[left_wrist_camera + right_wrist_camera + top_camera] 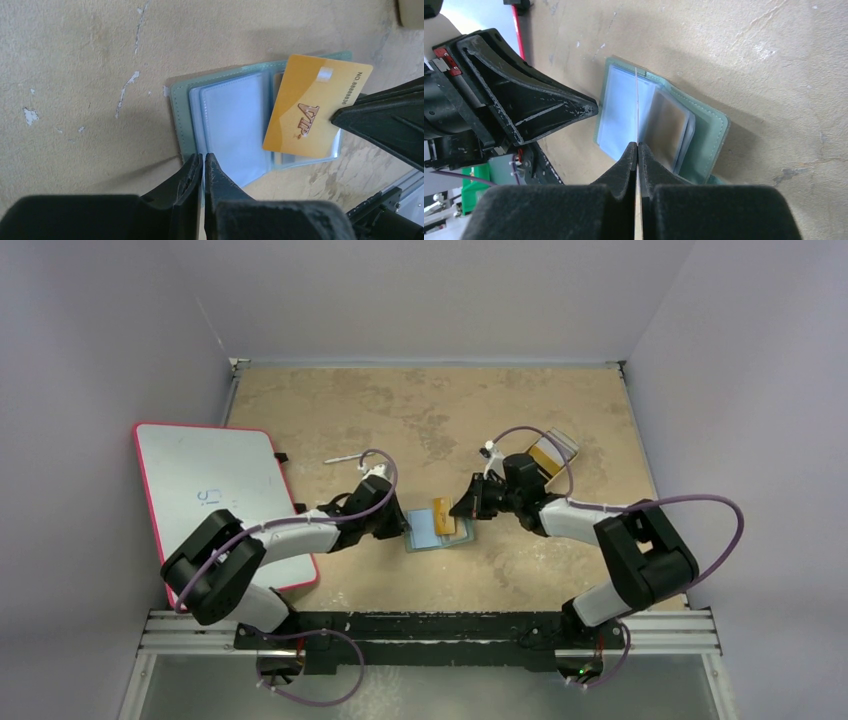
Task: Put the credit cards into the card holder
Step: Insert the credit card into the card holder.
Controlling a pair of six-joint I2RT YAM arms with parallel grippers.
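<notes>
The card holder (425, 536) (230, 120) (709, 130) lies open in the middle of the table, its pale blue and clear pockets facing up. My left gripper (405, 527) (204, 157) is at its left edge, jaws shut on the rim of a pale blue pocket leaf. My right gripper (462, 508) (638, 146) is shut on a yellow-orange credit card (310, 110) marked VIP. That card hangs tilted over the holder's right half and appears edge-on in the right wrist view. More credit cards (548, 452), one yellow and one pale grey, lie at the back right.
A tan tray (566, 440) (412, 12) holds the spare cards behind my right arm. A white board with a pink rim (215, 500) covers the table's left side under my left arm. A thin white stick (340, 458) lies behind the left gripper.
</notes>
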